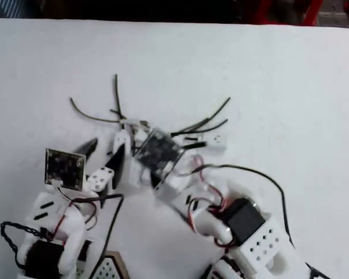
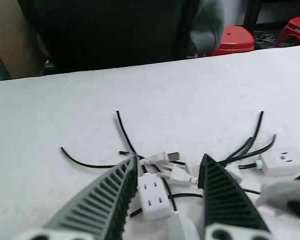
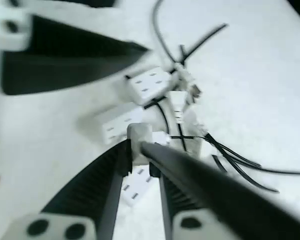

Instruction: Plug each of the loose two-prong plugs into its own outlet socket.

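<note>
White plastic plugs (image 2: 176,175) and socket blocks (image 2: 152,197) lie tangled mid surface (image 1: 279,70), clear of its edges; likely light, rigid and slippery. Left tool (image 2: 169,161) is spread around one block; right tool (image 3: 136,150) pinches a plug (image 3: 139,135) by its body.

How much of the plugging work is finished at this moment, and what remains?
Done: nothing that I can see. The socket block between the fingers of the open left gripper and the far socket show empty slots. In hand: the right gripper is shut on a white part, likely a plug, above a socket. Left: every plug, including the loose plug on the table.
</note>
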`<state>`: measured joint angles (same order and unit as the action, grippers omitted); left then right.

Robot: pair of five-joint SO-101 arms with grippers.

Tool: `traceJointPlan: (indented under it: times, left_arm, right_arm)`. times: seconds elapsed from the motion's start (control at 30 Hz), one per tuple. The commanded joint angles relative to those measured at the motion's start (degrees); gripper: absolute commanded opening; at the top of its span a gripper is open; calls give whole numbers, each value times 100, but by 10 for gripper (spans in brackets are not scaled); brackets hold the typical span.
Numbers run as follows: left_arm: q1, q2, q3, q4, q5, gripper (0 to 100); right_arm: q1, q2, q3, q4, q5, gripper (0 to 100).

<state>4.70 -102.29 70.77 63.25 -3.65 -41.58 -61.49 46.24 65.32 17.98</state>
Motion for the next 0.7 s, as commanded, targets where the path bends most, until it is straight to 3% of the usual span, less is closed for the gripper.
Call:
traceJointPlan:
  times: [0.0, 0.33, 0.47, 0.67]
  left_arm:
    - [-347, 523, -273, 44, -431, 211]
    - [-470, 4303, -1873, 387, -897, 223]
    - [-470, 5596, -2171, 422, -862, 311]
    - [-303, 6985, -2207, -62, -862, 312]
  right_arm:
    - [778, 40, -44, -84, -62, 17]
    - [2062, 48, 967, -1218, -281, 17]
    - [2237, 48, 1029, -1323, -308, 17]
    - [2202, 48, 1160, -1385, -308, 17]
